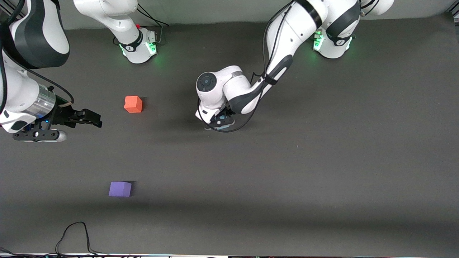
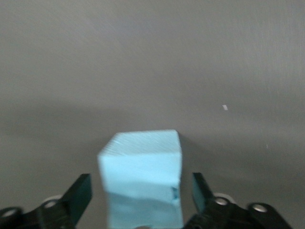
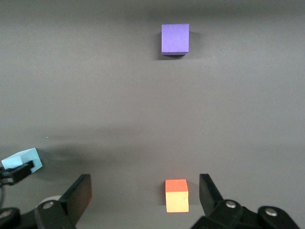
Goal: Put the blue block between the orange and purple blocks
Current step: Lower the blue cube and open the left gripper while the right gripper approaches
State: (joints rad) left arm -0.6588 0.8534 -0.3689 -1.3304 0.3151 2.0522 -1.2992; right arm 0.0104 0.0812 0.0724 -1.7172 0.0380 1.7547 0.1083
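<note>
The light blue block (image 2: 140,167) sits on the dark mat near the table's middle, mostly hidden under the left hand in the front view (image 1: 223,117). My left gripper (image 1: 219,122) is down around it, open, with a finger on each side and a small gap to each. The orange block (image 1: 133,104) lies toward the right arm's end. The purple block (image 1: 120,189) lies nearer to the front camera than the orange one. My right gripper (image 1: 91,120) is open and empty, held up beside the orange block (image 3: 177,194). The purple block (image 3: 175,38) and the blue block (image 3: 24,160) also show in the right wrist view.
A black cable (image 1: 73,234) loops on the mat at the edge nearest the front camera. The arms' bases (image 1: 138,44) stand along the edge farthest from that camera. Bare dark mat (image 1: 287,172) lies between the blocks.
</note>
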